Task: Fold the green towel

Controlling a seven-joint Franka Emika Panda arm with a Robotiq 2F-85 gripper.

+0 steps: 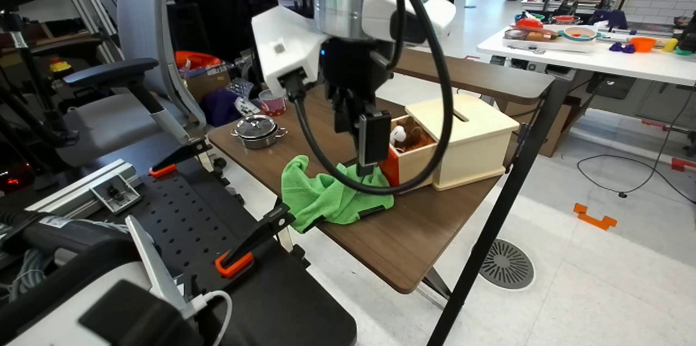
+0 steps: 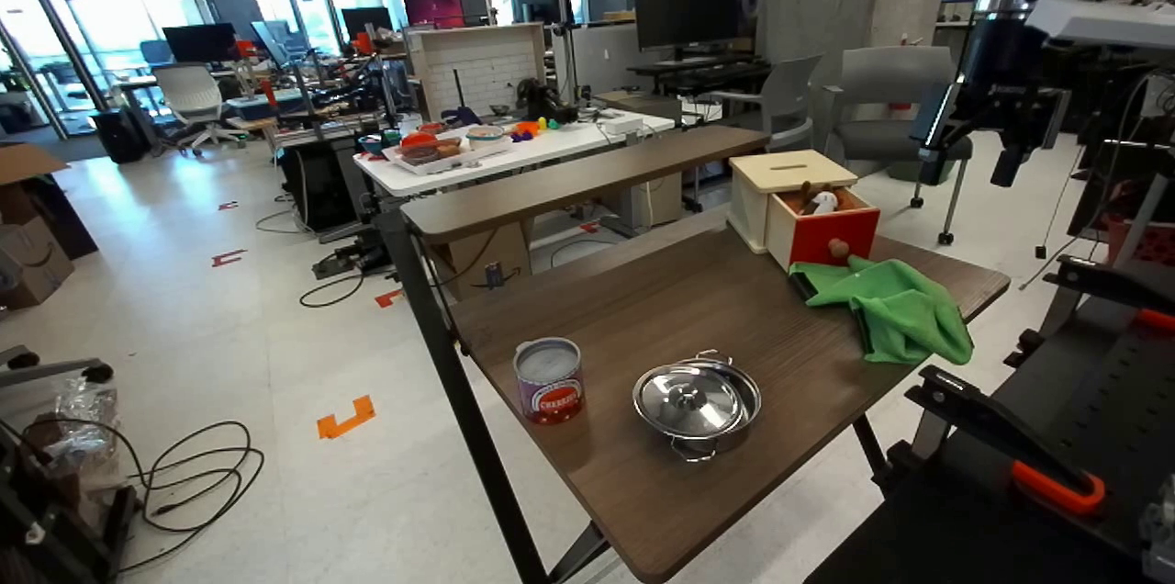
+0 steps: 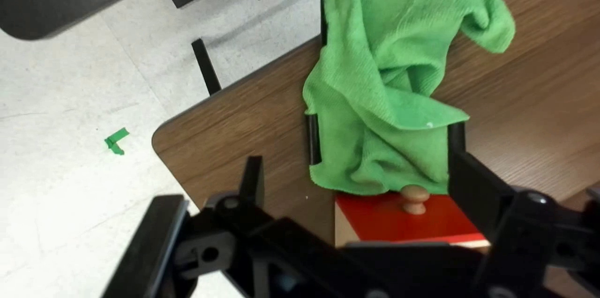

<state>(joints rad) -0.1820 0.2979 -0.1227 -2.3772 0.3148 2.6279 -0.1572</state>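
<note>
Picking up at the left of an exterior view, down on the floor [image 2: 275, 364], with an orange tape mark [image 2: 352, 422]. Crossing right now to the wood-grain table [image 2: 679, 308], and straight onto a can labelled CHERRIES [image 2: 553, 391], upright close to the edge. Next along, coming to a stainless steel pot [image 1: 260, 142], caught in both exterior views, topped by a shiny lid [image 2: 688, 400] set off-centre. Farther right and farther back, reaching the pale wooden box [image 2: 748, 206] with its red-fronted drawer [image 2: 856, 230] jutting out, loaded with a brown-and-white object [image 2: 822, 202] (too small to name). And right there, in front of that drawer, on to the green towel [image 2: 895, 304]! Lying rumpled on the table, trimmed with dark strips [image 3: 313, 139], spilling past the edge at one corner; in the wrist view, doubled over mid-way with a pointed flap [image 3: 433, 117] and ending right by the drawer's wooden knob [image 3: 414, 198]. Up higher now, over to the gripper [image 3: 356, 167], hanging well clear of the towel, with fingers [image 3: 478, 190] spread wide apart in the wrist view. Farther right and low down, in an exterior view again, landing on an orange-handled clamp [image 2: 1001, 432] at the edge of the black perforated bench [image 2: 973, 529].
</note>
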